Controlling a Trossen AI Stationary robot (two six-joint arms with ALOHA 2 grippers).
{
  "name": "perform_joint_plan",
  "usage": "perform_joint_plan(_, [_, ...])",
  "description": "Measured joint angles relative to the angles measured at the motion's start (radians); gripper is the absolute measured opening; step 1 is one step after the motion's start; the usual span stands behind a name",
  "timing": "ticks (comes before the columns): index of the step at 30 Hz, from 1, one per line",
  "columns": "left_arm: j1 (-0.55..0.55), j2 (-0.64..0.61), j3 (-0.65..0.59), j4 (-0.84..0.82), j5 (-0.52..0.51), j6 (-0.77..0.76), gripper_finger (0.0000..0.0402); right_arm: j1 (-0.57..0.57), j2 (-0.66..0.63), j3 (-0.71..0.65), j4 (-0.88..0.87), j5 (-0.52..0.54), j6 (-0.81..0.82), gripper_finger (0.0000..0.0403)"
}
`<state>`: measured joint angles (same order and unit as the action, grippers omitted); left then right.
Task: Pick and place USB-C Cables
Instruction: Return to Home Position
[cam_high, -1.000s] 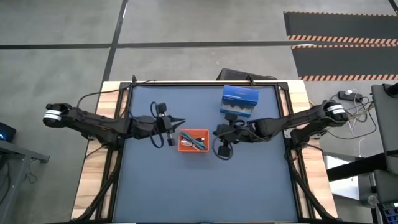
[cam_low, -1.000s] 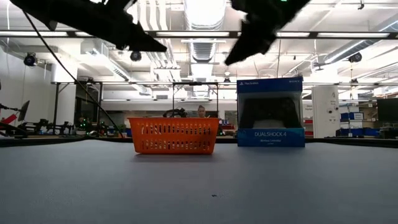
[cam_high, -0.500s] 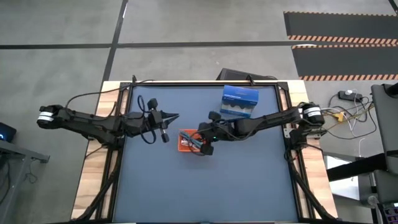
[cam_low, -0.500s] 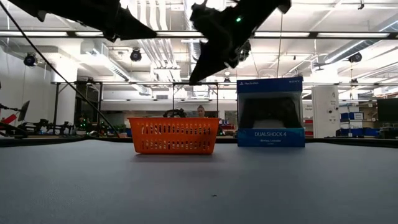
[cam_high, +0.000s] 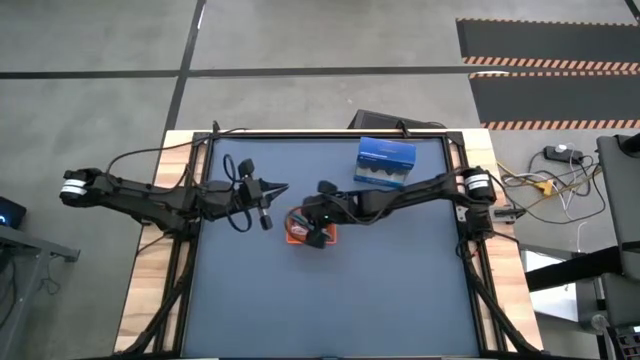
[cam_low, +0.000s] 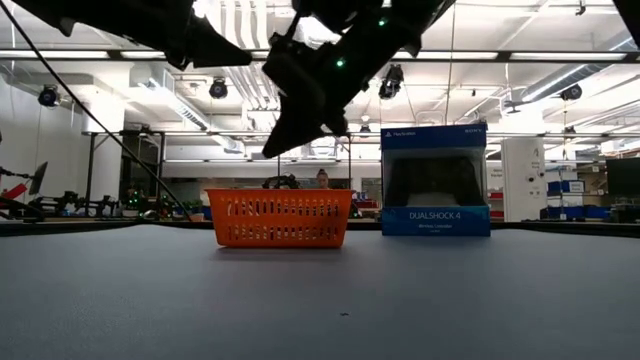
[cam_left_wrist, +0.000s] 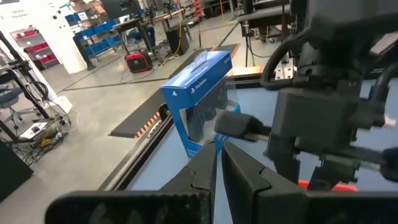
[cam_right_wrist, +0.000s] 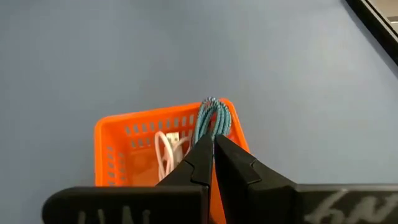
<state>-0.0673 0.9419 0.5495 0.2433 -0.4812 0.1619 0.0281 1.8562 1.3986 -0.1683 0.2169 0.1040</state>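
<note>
The orange tray sits mid-table, mostly covered by my right gripper, which hovers over it. In the right wrist view my right gripper is shut and empty above the tray; the teal and white cables lie inside. The black and pink-red cables do not show. My left gripper is shut and empty, in the air just left of the tray on its far side. The low view shows the tray standing on the table with my right gripper high above it. My right gripper holds nothing between its two fingertips, slanting down from above and from the table's right. A looped bundle of the coil shows past the tips. The cable still lies in the tray.
A blue PlayStation controller box stands right of the tray toward the far edge, and it also shows in the low view. Open blue table top lies on the near side. Wooden side rails border the mat.
My right gripper has swung from the tray's right side toward the table's left and now hangs over the tray. My left gripper drew back slightly toward the left and far side, then kept still.
</note>
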Motion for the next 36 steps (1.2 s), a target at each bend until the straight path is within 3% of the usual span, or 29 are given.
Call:
perform_joint_plan(16, [0.000,0.002,0.000,0.001,0.000,0.000,0.0010,-0.009,0.130,0.019,0.121,-0.005,0.051,0.0009])
perform_joint_plan(20, [0.000,0.002,0.000,0.001,0.000,0.000,0.0010,-0.022,0.143,0.019,0.103,-0.012,0.130,0.0009])
perform_joint_plan(27, [0.000,0.002,0.000,0.001,0.000,0.000,0.0010,-0.022,0.143,0.018,0.093,-0.007,0.132,0.0009])
perform_joint_plan(36, [0.000,-0.003,0.000,0.001,0.001,0.000,0.0010,0.018,-0.011,-0.028,0.073,-0.006,0.017,0.0009])
